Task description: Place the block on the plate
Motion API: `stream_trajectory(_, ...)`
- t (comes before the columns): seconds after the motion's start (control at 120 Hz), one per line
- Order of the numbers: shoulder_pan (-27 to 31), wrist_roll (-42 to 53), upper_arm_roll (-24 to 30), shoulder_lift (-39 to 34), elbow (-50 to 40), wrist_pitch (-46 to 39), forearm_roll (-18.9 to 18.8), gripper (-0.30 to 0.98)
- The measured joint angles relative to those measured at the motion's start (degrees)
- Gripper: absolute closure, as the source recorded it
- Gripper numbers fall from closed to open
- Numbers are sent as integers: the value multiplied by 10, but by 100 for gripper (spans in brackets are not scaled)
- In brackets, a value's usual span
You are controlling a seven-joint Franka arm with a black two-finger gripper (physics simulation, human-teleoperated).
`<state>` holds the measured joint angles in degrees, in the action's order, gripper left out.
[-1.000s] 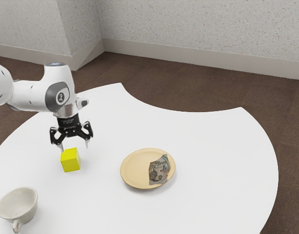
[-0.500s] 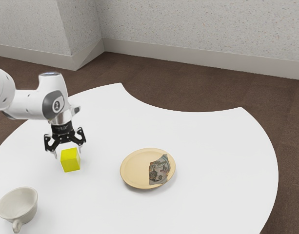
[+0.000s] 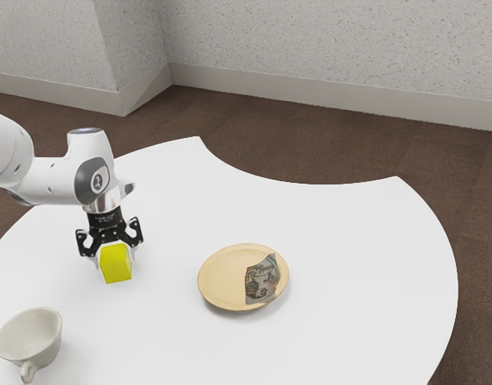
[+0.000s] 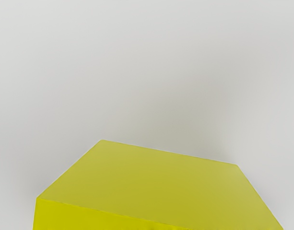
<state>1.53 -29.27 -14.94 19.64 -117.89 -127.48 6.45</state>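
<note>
the hand (image 3: 114,254) is open around the yellow block (image 3: 116,268) on the surface (image 3: 342,241), gripping nothing. settle low and centred, squeeze evenly – then lift before crossing to the plate (image 3: 223,278), at the exterior view's right. the way looks free – the cup (image 3: 30,335) sits aside, near the exterior view's left.

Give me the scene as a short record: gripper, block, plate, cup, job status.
gripper: open, low over the block, fingers apart at opposite sides of it
block: yellow cube, on the white table, not on the plate
plate: round, tan, with a patterned patch; no block on it; between the block and the table's edge at the exterior view's right
cup: off-white, with a handle, upright, nearest the exterior view's lower left corner
job status: block not yet placed; grasp looks like the likely next step
</note>
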Motion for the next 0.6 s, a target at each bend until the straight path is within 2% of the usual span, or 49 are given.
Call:
stream_trajectory(0.158,0,1,0,0,1,-1,2,22)
stream_trajectory(0.4,0,0,0,-8,1,0,2,29)
stream_trajectory(0.6,-21,-4,19,-58,1,6,0,30)
